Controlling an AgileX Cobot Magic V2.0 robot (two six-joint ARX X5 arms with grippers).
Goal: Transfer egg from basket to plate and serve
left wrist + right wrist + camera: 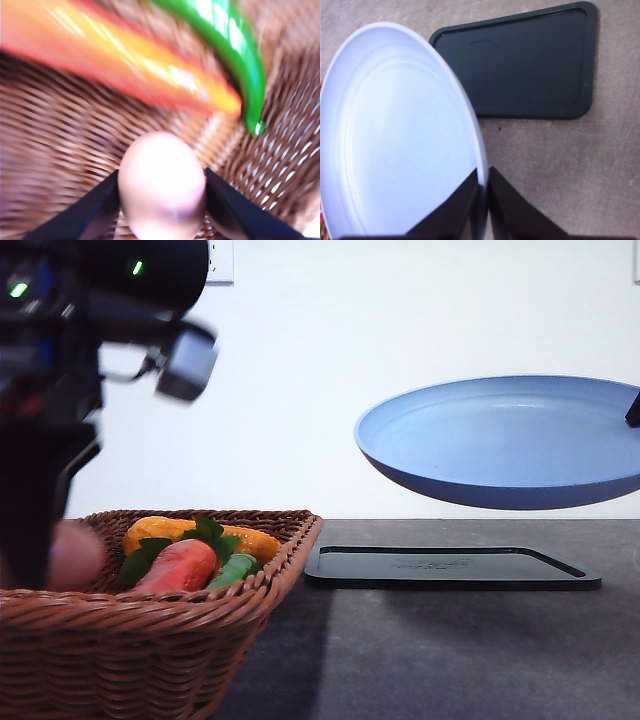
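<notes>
The pinkish egg (162, 185) sits between the two black fingers of my left gripper (162, 200), which is shut on it just above the woven floor of the basket (60, 150). From the front, the egg (75, 555) shows at the left end of the brown wicker basket (150, 640), beside my dark left arm. My right gripper (482, 200) is shut on the rim of the blue plate (395, 140). The plate (500, 440) hangs tilted in the air, well above the table on the right.
A carrot (180, 565) with green leaves and a yellow-orange corn cob (200, 537) lie in the basket, right of the egg. A flat black tray (450, 567) lies on the dark table (450, 660) under the plate.
</notes>
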